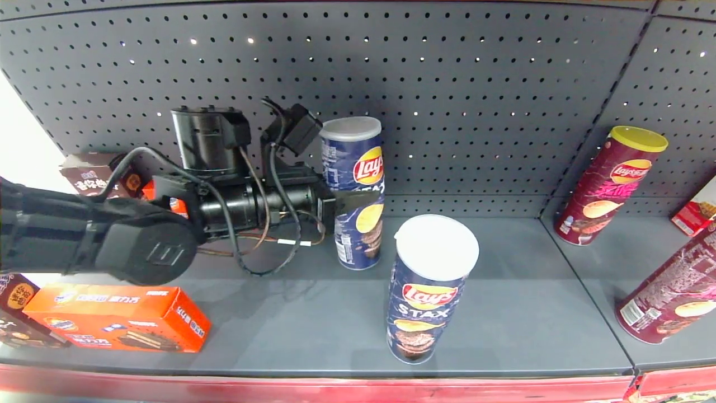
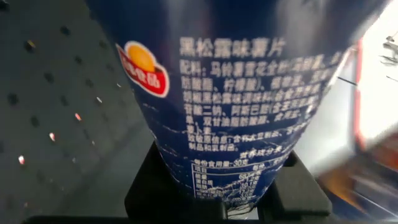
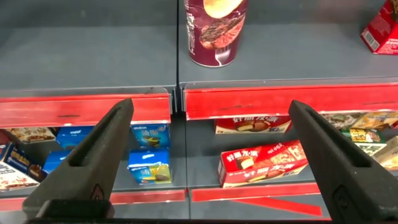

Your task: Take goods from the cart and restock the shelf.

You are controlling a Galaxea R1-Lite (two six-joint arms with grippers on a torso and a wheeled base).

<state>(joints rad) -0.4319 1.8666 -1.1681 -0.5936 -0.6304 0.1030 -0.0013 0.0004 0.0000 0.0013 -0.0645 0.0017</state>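
A dark blue chip can is held upright near the back of the grey shelf. My left gripper comes in from the left and is shut on its middle. In the left wrist view the can sits between the black fingers. A second blue can with a white lid stands nearer the shelf's front edge, apart from the first. My right gripper is open with nothing in it, in front of the red shelf rail, below a maroon can.
Two maroon cans stand on the neighbouring shelf to the right, with a red box behind. An orange box lies at the front left, and a brown box sits at the back left. The lower shelf holds several snack boxes.
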